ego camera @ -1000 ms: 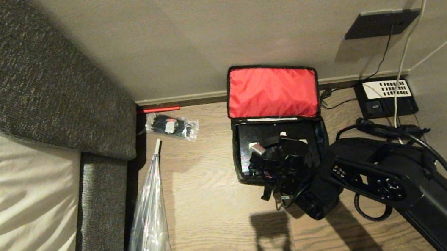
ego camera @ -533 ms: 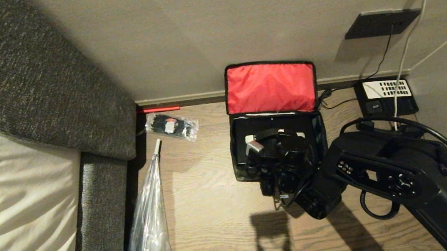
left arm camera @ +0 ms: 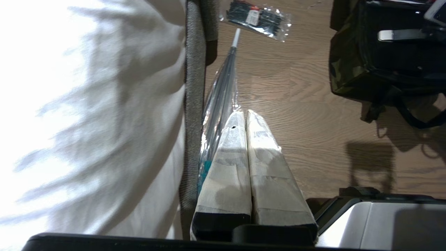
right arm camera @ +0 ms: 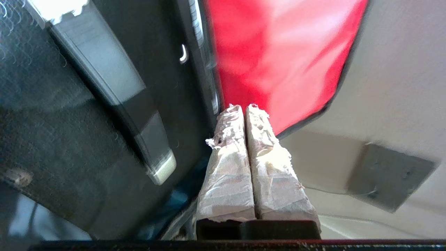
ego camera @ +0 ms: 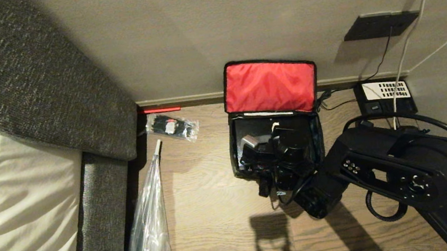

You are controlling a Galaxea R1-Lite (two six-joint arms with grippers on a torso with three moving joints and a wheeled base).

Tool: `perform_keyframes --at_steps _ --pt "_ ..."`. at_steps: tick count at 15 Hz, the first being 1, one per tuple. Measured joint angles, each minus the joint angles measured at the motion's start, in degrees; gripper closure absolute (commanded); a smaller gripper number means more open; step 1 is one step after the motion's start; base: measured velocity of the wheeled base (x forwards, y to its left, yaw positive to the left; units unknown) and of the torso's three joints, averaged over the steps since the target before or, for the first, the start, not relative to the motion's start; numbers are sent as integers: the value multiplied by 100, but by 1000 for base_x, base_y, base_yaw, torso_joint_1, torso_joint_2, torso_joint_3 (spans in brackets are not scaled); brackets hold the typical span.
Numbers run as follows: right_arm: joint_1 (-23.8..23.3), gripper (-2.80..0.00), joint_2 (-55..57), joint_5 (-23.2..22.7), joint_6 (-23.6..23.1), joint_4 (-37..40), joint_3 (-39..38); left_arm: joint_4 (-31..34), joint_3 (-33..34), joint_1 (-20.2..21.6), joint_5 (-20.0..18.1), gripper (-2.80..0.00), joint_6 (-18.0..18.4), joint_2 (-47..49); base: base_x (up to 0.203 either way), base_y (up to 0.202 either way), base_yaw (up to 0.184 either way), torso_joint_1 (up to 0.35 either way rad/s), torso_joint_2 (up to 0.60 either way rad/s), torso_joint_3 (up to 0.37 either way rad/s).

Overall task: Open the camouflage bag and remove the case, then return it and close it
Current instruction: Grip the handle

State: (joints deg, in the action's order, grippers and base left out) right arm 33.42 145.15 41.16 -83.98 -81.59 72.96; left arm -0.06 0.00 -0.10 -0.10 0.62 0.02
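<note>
Head view: the boxy camouflage fabric bag (ego camera: 275, 144) with black zip trim is seen on the wooden floor (ego camera: 207, 204) against the wall, its red-lined lid (ego camera: 270, 86) thrown back upright.
Case: the flat black rectangular case (ego camera: 250, 133) is seen lying inside the open bag, filling most of it; a silver handle bar (right arm camera: 115, 115) runs across its top.
Right tool (right arm camera: 244, 108): closed, taped fingers (right arm camera: 228, 167) pressed together with nothing seen between them; placed low inside the bag near the lid hinge.
Deciding relation: the case lies directly under and beside the right tool, its long axis running across the bag, parallel to the wall.
Nearer arm: the right; the left tool (left arm camera: 244, 115) is held closed over the edge of the clear plastic umbrella, well apart from the bag.
Step judged: the case is not yet gripped.
</note>
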Motion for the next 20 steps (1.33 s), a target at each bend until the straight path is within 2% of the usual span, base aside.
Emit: perform_keyframes --at_steps 2,5,8,10,12,15,17,20 --pt "-2 0 -23 24 10 -8 -126 -1 0 5 0 0 0 0 0 0 0 0 0 0" --pt "-22 0 -204 297 124 23 -506 -3 0 -1 0 0 0 0 0 0 0 0 0 0" --pt "-23 0 -729 524 548 104 -1118 2 0 -1 1 0 0 0 0 0 0 0 0 0" --pt "-98 0 -1316 851 1081 355 -1586 -1 0 4 2 0 -1 0 0 0 0 0 0 0" --pt "-324 0 -2035 1190 1772 876 -1976 2 0 -1 3 0 -1 0 0 0 0 0 0 0" --pt "-830 0 -3294 1373 3193 2478 -2463 -1 0 -2 0 0 0 0 0 0 0 0 0 0" --pt "-1152 0 -4117 1149 4425 3946 -2697 -3 0 -1 0 0 -2 0 0 0 0 0 0 0" --pt "-1486 0 -5248 448 6405 6527 -2867 -1 0 -1 0 0 -2 0 0 0 0 0 0 0"
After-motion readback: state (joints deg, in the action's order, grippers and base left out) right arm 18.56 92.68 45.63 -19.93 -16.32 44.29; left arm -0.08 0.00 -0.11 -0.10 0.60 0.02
